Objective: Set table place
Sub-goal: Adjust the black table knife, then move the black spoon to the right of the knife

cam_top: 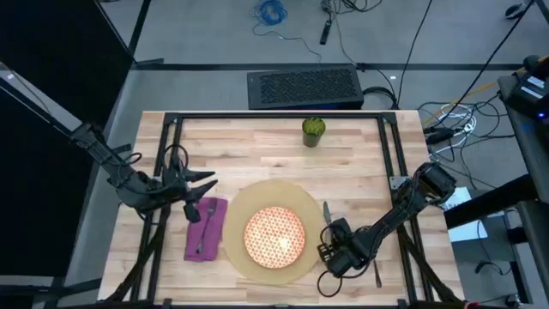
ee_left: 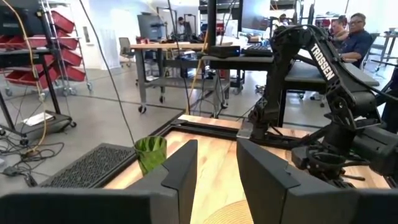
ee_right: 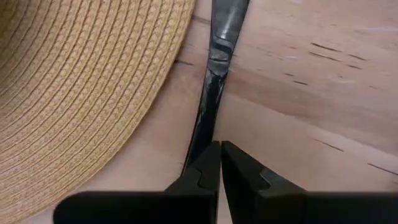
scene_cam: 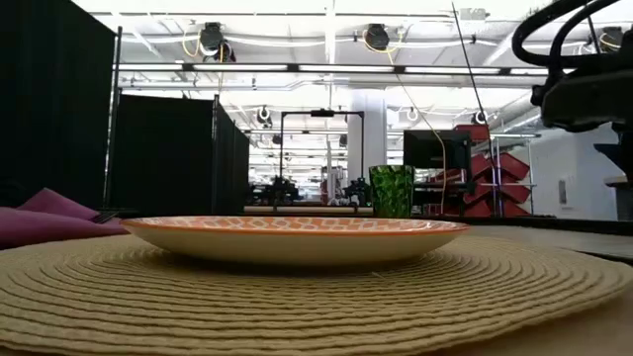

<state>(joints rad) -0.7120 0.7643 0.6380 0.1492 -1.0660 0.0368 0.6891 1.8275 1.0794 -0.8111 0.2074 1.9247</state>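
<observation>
1. The place (cam_top: 270, 230), a round tan woven mat, is seen lying flat on the worktop (cam_top: 257, 146), toward its front edge.
2. A red-and-cream patterned plate (cam_top: 275, 236) is set in the middle of the mat.
3. A purple napkin (cam_top: 206, 227) is laid just beside the mat on its left, with a fork (cam_top: 208, 216) resting on it.
4. A dark knife (ee_right: 211, 93) is seen lying on the wood just beside the mat's right edge.
5. The right pincer (ee_right: 221, 163) is held low over the knife's near end, its fingers nearly closed together; whether the knife is gripped cannot be told.
6. The left pincer (cam_top: 206, 182) is held above the napkin, well spread and holding nothing.
7. A green cup (cam_top: 313, 130) stands behind the mat, well apart.
</observation>
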